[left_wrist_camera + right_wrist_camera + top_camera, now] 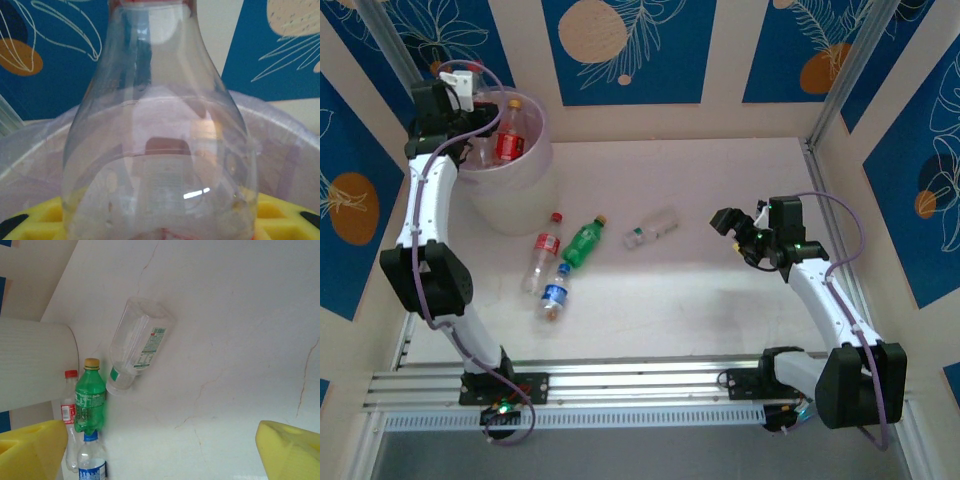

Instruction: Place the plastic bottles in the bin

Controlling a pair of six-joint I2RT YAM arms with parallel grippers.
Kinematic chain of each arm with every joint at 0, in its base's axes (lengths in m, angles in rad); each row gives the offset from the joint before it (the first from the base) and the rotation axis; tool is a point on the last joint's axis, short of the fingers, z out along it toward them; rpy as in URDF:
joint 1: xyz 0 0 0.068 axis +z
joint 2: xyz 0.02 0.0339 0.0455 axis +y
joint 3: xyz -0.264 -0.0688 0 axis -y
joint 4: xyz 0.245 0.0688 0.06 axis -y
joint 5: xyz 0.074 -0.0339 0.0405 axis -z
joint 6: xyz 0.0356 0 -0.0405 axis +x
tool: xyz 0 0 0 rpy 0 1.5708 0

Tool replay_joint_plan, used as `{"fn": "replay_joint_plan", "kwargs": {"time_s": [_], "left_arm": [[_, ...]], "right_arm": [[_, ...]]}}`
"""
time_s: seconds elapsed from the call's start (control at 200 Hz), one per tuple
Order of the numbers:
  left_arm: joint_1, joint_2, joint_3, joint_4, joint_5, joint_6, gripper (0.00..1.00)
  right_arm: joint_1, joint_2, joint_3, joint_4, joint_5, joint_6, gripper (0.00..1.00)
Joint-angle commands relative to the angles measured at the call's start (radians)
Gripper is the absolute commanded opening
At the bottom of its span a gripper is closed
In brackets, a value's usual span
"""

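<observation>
My left gripper (477, 127) is over the pale bin (525, 205) at the far left, shut on a clear bottle (160, 125) with a red cap. The bottle stands between its yellow fingers (287, 215), with the bin rim (280, 120) behind it. A red-labelled bottle (509, 142) stands inside the bin. Lying on the table are a red-labelled bottle (544, 250), a green bottle (584, 242), a blue-labelled bottle (555, 295) and a clear bottle (650, 230). My right gripper (732, 225) hovers open to the right of them, nothing between its fingers (30, 450).
The right wrist view has the clear bottle (137, 342), the green bottle (90, 397), the blue-labelled bottle (91, 462), the red-labelled bottle (68, 410) and the bin wall (35, 360). Blue-patterned walls enclose the table. A metal rail (640, 385) runs along the near edge.
</observation>
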Motion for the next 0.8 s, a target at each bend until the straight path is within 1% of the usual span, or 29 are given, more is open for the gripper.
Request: {"fn": "replay_joint_plan", "kwargs": {"time_s": [0.0, 0.145, 0.175, 0.22, 0.32, 0.365, 0.4, 0.425, 0.515, 0.615, 0.64, 0.675, 0.795], "left_arm": [[0.02, 0.034, -0.027, -0.024, 0.021, 0.013, 0.0], [0.031, 0.04, -0.063, -0.016, 0.033, 0.016, 0.0], [0.032, 0.042, -0.067, -0.016, 0.034, 0.019, 0.05], [0.035, 0.04, -0.075, -0.014, 0.045, 0.025, 0.14], [0.035, 0.04, -0.079, -0.027, 0.07, 0.039, 0.2], [0.036, 0.039, -0.08, -0.032, 0.08, 0.046, 0.28], [0.037, 0.036, -0.083, -0.031, 0.087, 0.05, 0.41], [0.036, 0.032, -0.085, -0.03, 0.093, 0.053, 0.47], [0.036, 0.016, -0.086, -0.022, 0.128, 0.05, 0.66], [0.035, 0.003, -0.054, -0.037, 0.169, 0.036, 0.92], [0.035, 0.003, -0.041, -0.047, 0.175, 0.034, 0.96], [0.035, 0.002, -0.023, -0.059, 0.183, 0.029, 1.0], [0.036, -0.008, 0.017, -0.06, 0.191, 0.007, 1.0]], "right_arm": [[-0.005, -0.013, -0.012, -0.006, -0.029, -0.006, 0.97], [-0.005, -0.019, -0.018, -0.007, -0.026, -0.003, 0.97], [-0.005, -0.02, -0.018, -0.007, -0.027, -0.003, 0.97], [-0.006, -0.021, -0.019, -0.006, -0.025, -0.003, 0.97], [-0.005, -0.018, -0.022, 0.0, -0.026, -0.001, 0.97], [-0.005, -0.016, -0.024, 0.003, -0.028, 0.002, 0.97], [-0.006, -0.016, -0.023, 0.005, -0.03, 0.004, 0.97], [-0.006, -0.015, -0.023, 0.006, -0.031, 0.005, 0.97], [-0.006, -0.017, -0.025, 0.004, -0.032, 0.004, 0.97], [-0.005, -0.019, -0.026, 0.002, -0.029, 0.004, 0.97], [-0.005, -0.019, -0.025, 0.002, -0.029, 0.004, 0.97], [-0.005, -0.02, -0.024, 0.002, -0.028, 0.005, 0.97], [-0.003, -0.018, -0.027, 0.008, -0.03, 0.008, 0.97]]}}
